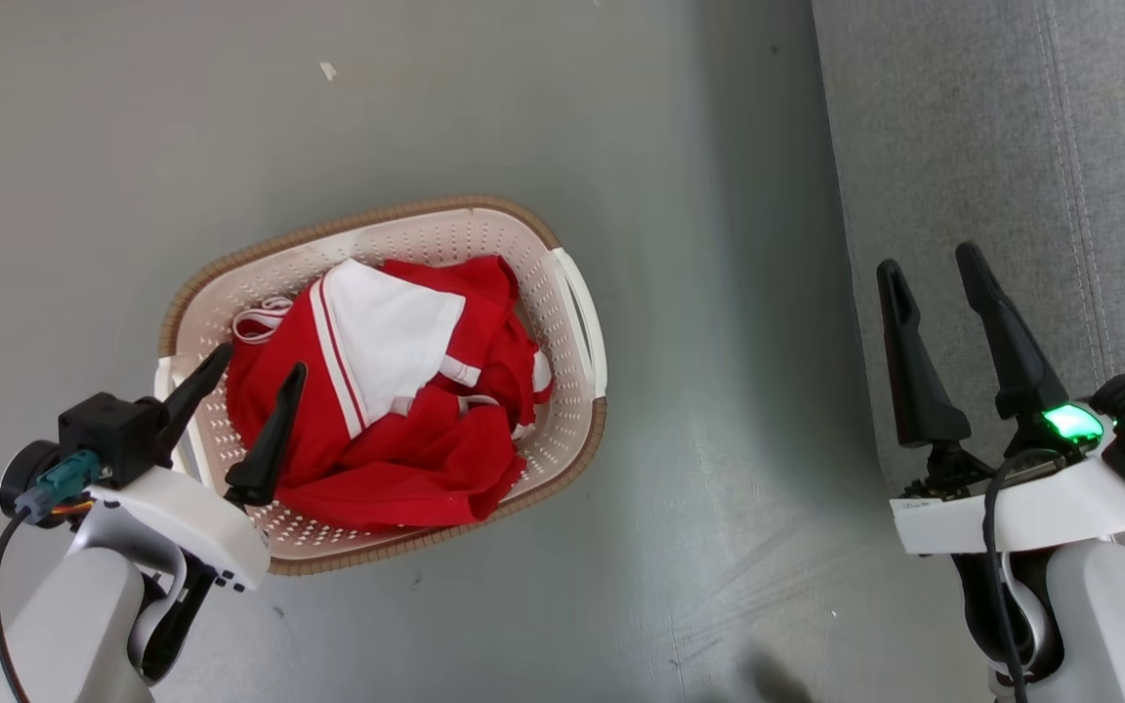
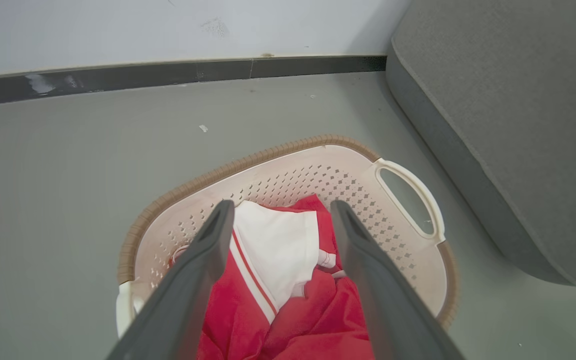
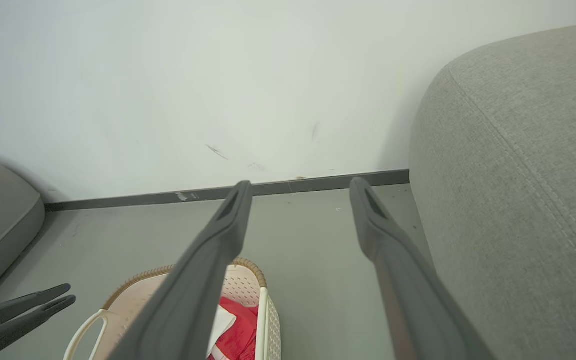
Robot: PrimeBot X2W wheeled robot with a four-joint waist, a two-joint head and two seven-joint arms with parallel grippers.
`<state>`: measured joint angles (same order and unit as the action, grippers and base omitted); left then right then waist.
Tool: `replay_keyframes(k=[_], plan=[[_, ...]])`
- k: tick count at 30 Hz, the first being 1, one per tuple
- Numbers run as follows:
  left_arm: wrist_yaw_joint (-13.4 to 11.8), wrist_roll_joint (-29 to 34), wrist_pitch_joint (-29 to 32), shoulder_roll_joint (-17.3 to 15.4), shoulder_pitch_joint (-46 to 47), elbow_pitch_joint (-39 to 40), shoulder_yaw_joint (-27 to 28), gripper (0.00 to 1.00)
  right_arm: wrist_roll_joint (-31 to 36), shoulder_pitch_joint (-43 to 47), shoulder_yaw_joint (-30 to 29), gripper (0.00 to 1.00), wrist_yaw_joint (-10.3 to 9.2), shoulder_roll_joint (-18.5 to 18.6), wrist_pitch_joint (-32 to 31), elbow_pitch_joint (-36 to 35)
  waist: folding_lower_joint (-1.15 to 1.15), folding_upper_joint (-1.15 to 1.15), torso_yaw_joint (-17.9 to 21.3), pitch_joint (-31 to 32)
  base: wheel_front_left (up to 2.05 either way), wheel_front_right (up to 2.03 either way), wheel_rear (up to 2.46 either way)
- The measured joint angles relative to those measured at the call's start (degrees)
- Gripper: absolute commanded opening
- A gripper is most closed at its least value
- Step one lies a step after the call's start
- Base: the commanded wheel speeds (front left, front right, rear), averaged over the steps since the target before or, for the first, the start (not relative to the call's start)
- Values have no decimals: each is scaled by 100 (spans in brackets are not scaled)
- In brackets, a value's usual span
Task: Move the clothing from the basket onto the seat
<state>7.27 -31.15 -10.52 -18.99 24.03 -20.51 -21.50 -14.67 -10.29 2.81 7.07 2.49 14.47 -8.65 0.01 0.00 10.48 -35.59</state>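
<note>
Left gripper (image 1: 263,359) hovers over the basket (image 1: 562,322) at its left rim, fingers apart and empty, and all the clothing (image 1: 396,439) lies heaped inside, none of it on the seat (image 1: 1012,146). A shallow pinch could lift just the white piece on top, or drag a red fold over the rim and tip the light basket. Right gripper (image 1: 930,258) hangs spread and empty by the seat's edge.
</note>
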Motion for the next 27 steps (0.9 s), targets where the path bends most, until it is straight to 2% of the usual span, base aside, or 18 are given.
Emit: replay_keyframes(k=[12,27], plan=[[0,33,145,-68,555,-170,-350,100,-84,-246,92,100,0,0,16,-178,0,0,224,-530,0,0,0],[0,700,386,-392,1112,-549,-872,100,-348,-388,192,100,0,-1,16,-259,0,0,514,-1059,0,0,0]])
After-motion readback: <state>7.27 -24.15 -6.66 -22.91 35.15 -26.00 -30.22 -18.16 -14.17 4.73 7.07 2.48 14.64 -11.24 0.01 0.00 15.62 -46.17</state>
